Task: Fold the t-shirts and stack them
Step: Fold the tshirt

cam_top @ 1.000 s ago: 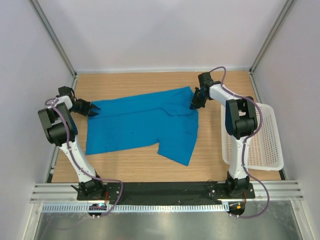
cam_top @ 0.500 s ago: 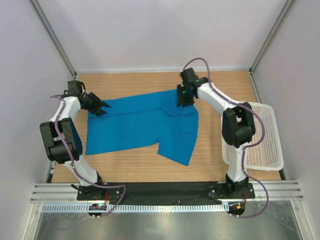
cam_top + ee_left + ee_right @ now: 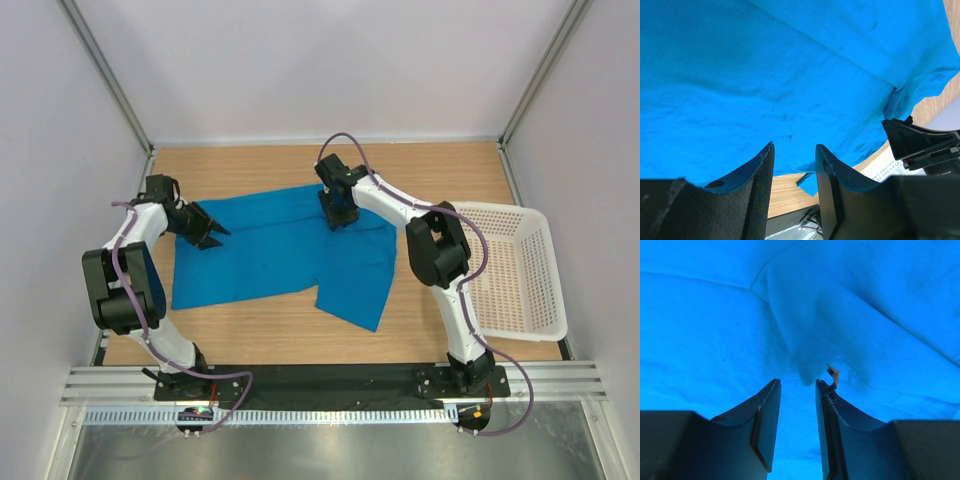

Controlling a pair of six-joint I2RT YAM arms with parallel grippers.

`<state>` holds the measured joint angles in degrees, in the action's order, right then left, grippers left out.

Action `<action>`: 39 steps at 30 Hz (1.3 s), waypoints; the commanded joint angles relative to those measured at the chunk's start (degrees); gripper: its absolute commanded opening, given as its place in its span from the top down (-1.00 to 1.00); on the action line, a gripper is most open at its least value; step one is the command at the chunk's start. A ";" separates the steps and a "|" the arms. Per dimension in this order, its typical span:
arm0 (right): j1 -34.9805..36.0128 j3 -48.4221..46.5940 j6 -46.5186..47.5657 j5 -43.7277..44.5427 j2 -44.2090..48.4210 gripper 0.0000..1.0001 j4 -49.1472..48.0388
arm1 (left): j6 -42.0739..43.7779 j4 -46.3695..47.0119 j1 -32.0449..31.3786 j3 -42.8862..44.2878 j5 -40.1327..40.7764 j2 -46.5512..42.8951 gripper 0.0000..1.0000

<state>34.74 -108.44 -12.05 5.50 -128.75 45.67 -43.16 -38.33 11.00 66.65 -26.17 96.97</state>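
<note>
One bright blue t-shirt (image 3: 280, 250) lies on the wooden table, with its far side folded over and one sleeve pointing to the near right. My left gripper (image 3: 214, 231) is open and empty, low over the shirt's left edge. In the left wrist view (image 3: 795, 148) blue cloth (image 3: 790, 75) fills the frame past the parted fingers. My right gripper (image 3: 339, 214) is open and empty over the shirt's upper middle. In the right wrist view (image 3: 798, 384) it hovers just above a soft ridge in the cloth (image 3: 790, 325). Nothing lies between either pair of fingers.
A white lattice basket (image 3: 512, 270) stands at the right edge of the table, beside the right arm; it also shows in the left wrist view (image 3: 881, 170). Bare wood (image 3: 250, 165) shows behind the shirt, and in front of it too. Grey walls enclose the table.
My right gripper has swung left from the shirt's right shoulder to its upper middle. My left gripper has moved right, onto the shirt's left edge. The shirt has not moved.
</note>
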 commanded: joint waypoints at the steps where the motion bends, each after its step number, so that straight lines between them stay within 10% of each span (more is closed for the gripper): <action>1: 0.77 -2.04 1.59 3.29 0.78 0.19 0.74 | 1.76 -0.87 0.16 0.58 -1.51 -2.40 0.21; 17: 0.77 -4.49 1.77 4.52 -3.17 0.47 0.73 | 2.29 -0.79 0.25 1.02 -2.39 -0.90 0.21; 25: 0.77 -6.86 0.98 5.05 -2.04 0.98 2.14 | 2.55 -1.14 0.25 1.38 -1.87 -0.90 0.22; 39: 0.50 -15.13 -4.91 -3.56 -2.56 0.98 13.65 | 2.64 -1.05 0.33 0.76 -2.74 0.32 0.22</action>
<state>35.24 -121.30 -14.72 5.10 -132.77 54.96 -41.50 -38.65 11.00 66.65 -27.07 96.86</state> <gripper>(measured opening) 0.037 0.389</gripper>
